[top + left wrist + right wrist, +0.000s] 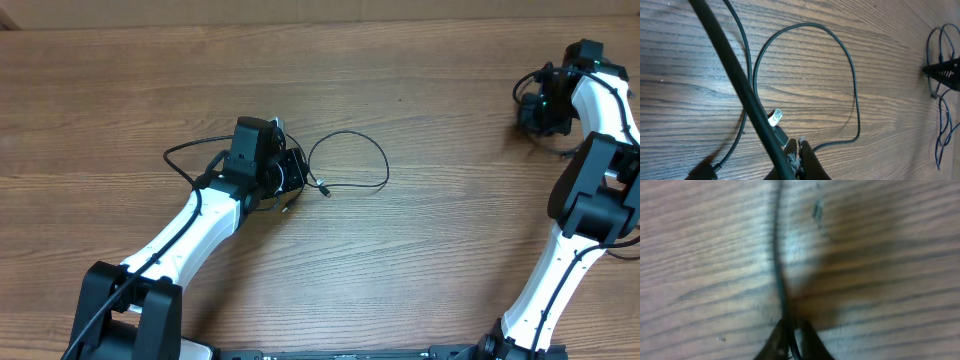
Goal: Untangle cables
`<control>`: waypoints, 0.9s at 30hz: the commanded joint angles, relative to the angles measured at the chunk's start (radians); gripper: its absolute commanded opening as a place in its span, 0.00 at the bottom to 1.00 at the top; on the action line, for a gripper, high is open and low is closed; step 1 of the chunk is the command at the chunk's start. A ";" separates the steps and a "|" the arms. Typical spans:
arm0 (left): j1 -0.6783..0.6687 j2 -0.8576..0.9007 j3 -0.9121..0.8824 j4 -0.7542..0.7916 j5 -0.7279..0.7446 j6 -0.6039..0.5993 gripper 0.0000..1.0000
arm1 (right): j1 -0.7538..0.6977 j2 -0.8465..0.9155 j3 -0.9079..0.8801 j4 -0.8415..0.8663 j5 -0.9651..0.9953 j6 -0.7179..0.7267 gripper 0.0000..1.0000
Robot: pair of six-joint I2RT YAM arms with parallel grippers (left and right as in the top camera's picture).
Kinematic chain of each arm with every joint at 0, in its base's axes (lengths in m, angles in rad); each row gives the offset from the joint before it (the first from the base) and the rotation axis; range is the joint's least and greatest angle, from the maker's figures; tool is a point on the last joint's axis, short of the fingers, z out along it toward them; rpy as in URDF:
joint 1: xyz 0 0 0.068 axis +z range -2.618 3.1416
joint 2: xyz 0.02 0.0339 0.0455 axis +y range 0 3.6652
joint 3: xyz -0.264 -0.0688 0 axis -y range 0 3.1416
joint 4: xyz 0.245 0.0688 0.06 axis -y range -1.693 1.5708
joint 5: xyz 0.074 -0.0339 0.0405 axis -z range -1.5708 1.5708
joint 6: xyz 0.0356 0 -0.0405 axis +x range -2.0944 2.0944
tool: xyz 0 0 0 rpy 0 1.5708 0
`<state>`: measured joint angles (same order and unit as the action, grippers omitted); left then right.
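**Ana:** Left gripper [797,146] first: its jaws are pinched nearly together on the looped cable [850,65], close to one end.

**Ben:** And ahead of it?

**Ana:** A silver-tipped plug [775,117] lies just ahead and slightly left. Beyond that the cable arcs forward in one open loop, flat on the counter [890,30].

**Ben:** The other arm?

**Ana:** Well apart, ahead to the right. The right gripper [790,330] is closed on a thin strand [777,255], so the left arm is nearer the loop, I'd judge.
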<state>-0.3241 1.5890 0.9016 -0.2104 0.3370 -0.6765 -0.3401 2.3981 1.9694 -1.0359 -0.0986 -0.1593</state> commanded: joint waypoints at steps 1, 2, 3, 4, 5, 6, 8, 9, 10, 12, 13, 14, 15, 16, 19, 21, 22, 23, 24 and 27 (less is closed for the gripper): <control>-0.004 0.006 0.018 0.001 -0.036 0.023 0.04 | 0.006 0.016 -0.021 0.054 -0.011 0.033 0.04; -0.004 0.006 0.018 0.001 -0.044 0.022 0.04 | 0.006 0.016 -0.019 0.084 -0.011 0.043 0.04; -0.004 0.006 0.018 0.001 -0.053 0.022 0.05 | 0.006 0.016 -0.019 0.118 -0.011 0.059 0.04; -0.004 0.006 0.018 0.001 -0.057 0.022 0.04 | 0.006 0.016 -0.019 0.162 -0.011 0.077 0.04; -0.004 0.006 0.018 0.001 -0.058 0.022 0.04 | 0.006 0.016 -0.019 0.202 -0.012 0.094 0.04; -0.004 0.006 0.018 0.001 -0.058 0.021 0.04 | 0.006 0.016 -0.019 0.246 -0.012 0.115 0.04; -0.004 0.006 0.018 0.001 -0.060 0.002 0.04 | 0.007 0.016 -0.019 0.338 -0.023 0.149 0.04; -0.004 0.006 0.018 0.002 -0.060 -0.021 0.04 | 0.008 0.016 -0.019 0.380 -0.031 0.164 0.04; -0.004 0.006 0.018 0.002 -0.059 -0.042 0.05 | 0.010 0.016 -0.019 0.419 -0.039 0.179 0.04; -0.004 0.006 0.018 0.006 -0.059 -0.077 0.04 | 0.013 0.016 -0.019 0.497 -0.038 0.225 0.04; -0.004 0.006 0.018 0.005 -0.059 -0.092 0.04 | 0.014 0.016 -0.019 0.537 -0.038 0.249 0.04; -0.004 0.006 0.018 0.005 -0.057 -0.100 0.04 | 0.014 0.016 -0.019 0.568 -0.037 0.267 0.04; -0.004 0.006 0.018 0.005 -0.056 -0.110 0.04 | 0.014 0.016 -0.019 0.594 -0.038 0.269 0.04; -0.004 0.006 0.018 0.005 -0.056 -0.115 0.04 | 0.014 0.016 -0.016 0.612 -0.037 0.268 0.04; -0.012 0.006 0.018 0.006 -0.056 -0.125 0.04 | 0.014 0.016 0.008 0.593 -0.037 0.268 0.23; -0.021 0.006 0.018 0.024 -0.051 -0.126 0.04 | 0.014 0.005 0.040 0.525 -0.039 0.268 0.81; -0.028 0.006 0.018 0.047 -0.037 -0.125 0.04 | 0.015 -0.003 0.060 0.484 -0.043 0.267 1.00; -0.035 0.006 0.018 0.087 -0.012 -0.124 0.04 | 0.016 -0.017 0.089 0.425 -0.045 0.267 1.00; -0.043 0.006 0.018 0.132 0.012 -0.124 0.04 | 0.016 -0.030 0.115 0.373 -0.045 0.267 1.00; -0.073 0.006 0.019 0.333 0.074 -0.124 0.04 | 0.016 -0.077 0.198 0.225 -0.045 0.267 1.00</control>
<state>-0.3687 1.5898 0.9043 0.0391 0.3347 -0.7902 -0.3302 2.4023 2.0796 -0.7742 -0.1337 0.1009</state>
